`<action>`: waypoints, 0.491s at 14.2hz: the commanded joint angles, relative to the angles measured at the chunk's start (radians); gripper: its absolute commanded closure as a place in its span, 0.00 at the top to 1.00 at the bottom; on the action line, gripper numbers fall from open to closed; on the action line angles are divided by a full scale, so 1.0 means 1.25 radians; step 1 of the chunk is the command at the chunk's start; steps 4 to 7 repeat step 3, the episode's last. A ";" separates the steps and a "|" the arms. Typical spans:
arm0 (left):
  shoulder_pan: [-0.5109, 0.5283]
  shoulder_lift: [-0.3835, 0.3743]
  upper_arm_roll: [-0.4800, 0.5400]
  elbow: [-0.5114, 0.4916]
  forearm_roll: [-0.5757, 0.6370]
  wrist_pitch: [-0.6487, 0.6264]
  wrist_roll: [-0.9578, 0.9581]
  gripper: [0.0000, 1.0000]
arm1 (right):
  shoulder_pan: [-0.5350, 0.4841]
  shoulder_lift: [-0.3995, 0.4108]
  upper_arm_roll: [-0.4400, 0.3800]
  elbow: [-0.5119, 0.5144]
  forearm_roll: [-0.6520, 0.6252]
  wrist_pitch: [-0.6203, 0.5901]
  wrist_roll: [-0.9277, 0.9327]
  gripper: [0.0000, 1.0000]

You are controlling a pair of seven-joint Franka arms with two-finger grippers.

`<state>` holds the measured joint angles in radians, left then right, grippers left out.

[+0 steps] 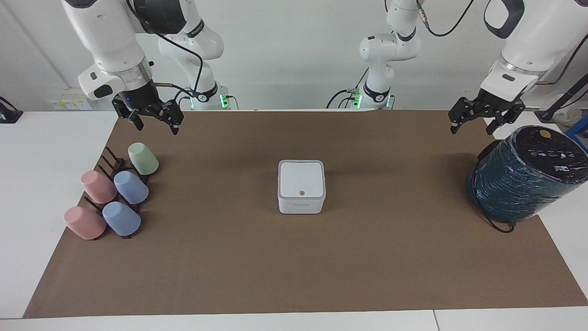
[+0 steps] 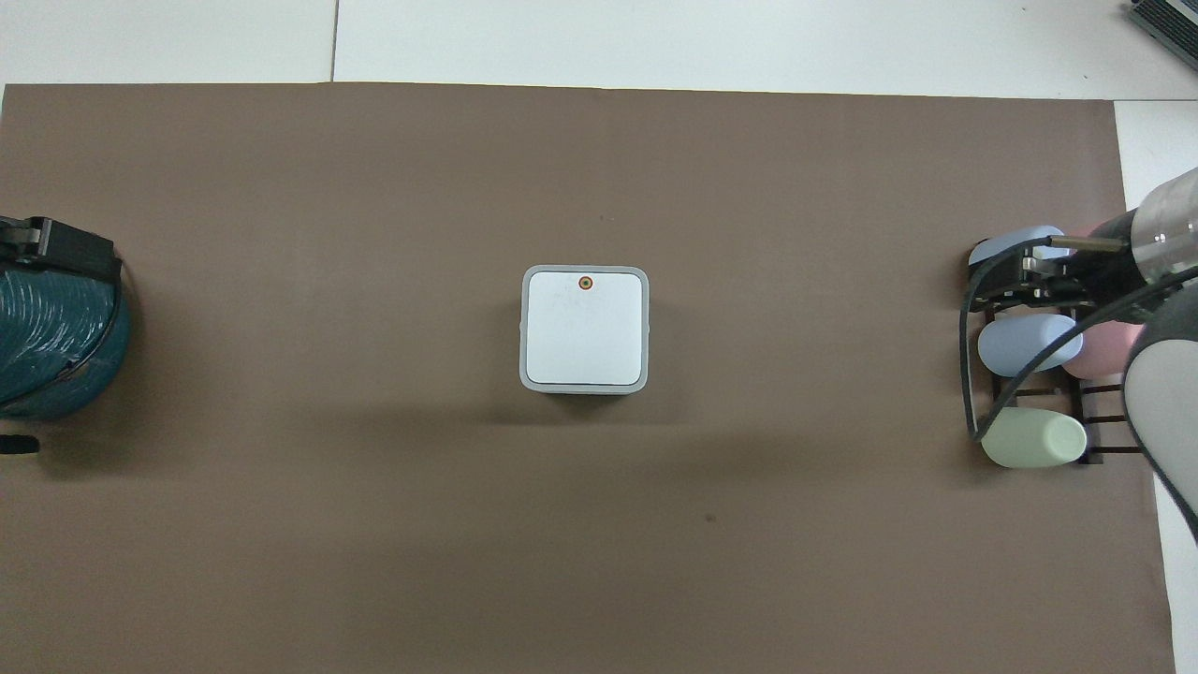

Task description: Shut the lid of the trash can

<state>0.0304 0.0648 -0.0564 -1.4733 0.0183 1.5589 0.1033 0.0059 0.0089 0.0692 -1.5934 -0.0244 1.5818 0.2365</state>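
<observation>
White trash can (image 1: 301, 193) mid-mat, lid (image 1: 301, 179) flat down on it. Left gripper (image 1: 473, 122) up over the teal cylinder (image 1: 523, 177), fingers apart. Right gripper (image 1: 151, 120) up over the cup rack (image 1: 112, 191), fingers apart.

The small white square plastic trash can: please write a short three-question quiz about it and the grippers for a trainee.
1. True or false: the flat white square lid lies shut on the small white square plastic trash can.
2. The orange dot on the lid sits at the edge: A) nearer to the robots, B) farther from them.
3. Which gripper hangs over the large dark teal wrapped cylinder?

Key: 1 true. 2 B. 3 the left gripper; the right gripper waits over the cup rack.
</observation>
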 commanded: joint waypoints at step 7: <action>-0.011 -0.035 0.005 -0.040 0.018 0.005 -0.016 1.00 | -0.011 -0.008 0.006 -0.011 0.005 0.007 -0.019 1.00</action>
